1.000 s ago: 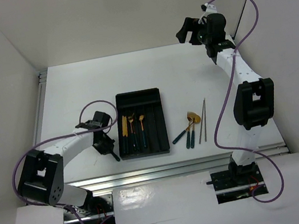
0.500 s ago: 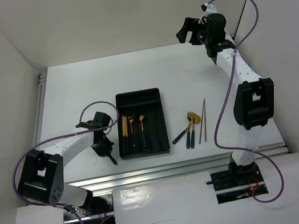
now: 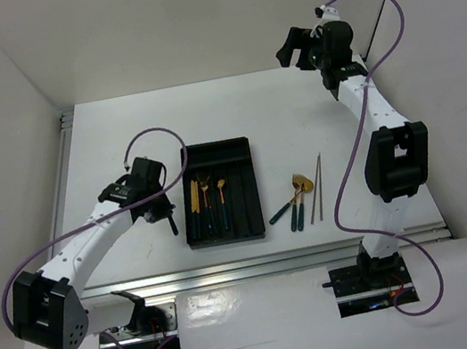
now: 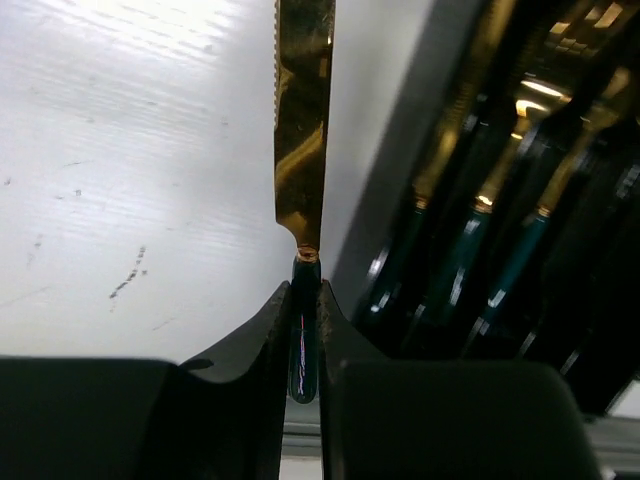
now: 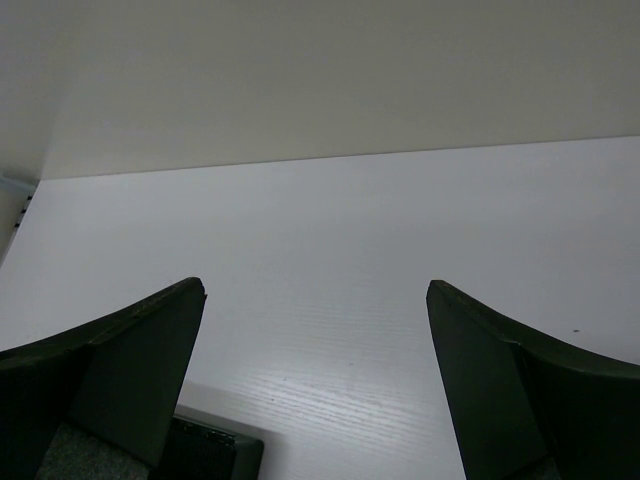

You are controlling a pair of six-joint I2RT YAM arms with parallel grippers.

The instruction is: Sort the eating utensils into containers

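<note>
My left gripper point(image 4: 303, 300) is pinched tight on the dark teal handle of a knife point(image 4: 303, 130). Its gold serrated blade points straight away from my wrist. The blade sits over bare tabletop point(image 3: 117, 132), just beside the left wall of the black tray point(image 3: 214, 145) and not yet over any compartment. I cannot tell how high it is held.

Five utensils point(image 3: 207, 199) already lie lengthwise in the tray's left compartments, gold ends toward the far side. The right compartments look empty. To the right of the tray, a small cluster of forks and spoons point(image 3: 295, 201) waits on the tabletop, with two thin chopsticks point(image 3: 316, 185) just beside it.

I judge this to be the carry step for the knife, with the task under halfway done. The next move calls for shifting the knife sideways over the tray wall and lining it up with one narrow slot. Only then should I let go, so that it does not land across a divider.

My right gripper point(image 5: 315, 290) is raised well apart at the far right, fingers spread wide and holding nothing.

The tabletop is matte white, with a few faint dark scuffs point(image 4: 128, 280) near the knife. Plain white walls point(image 3: 188, 20) close in the sides and back. A metal rail point(image 3: 259, 265) runs along the near edge, and a purple cable point(image 3: 150, 135) loops from each arm.
</note>
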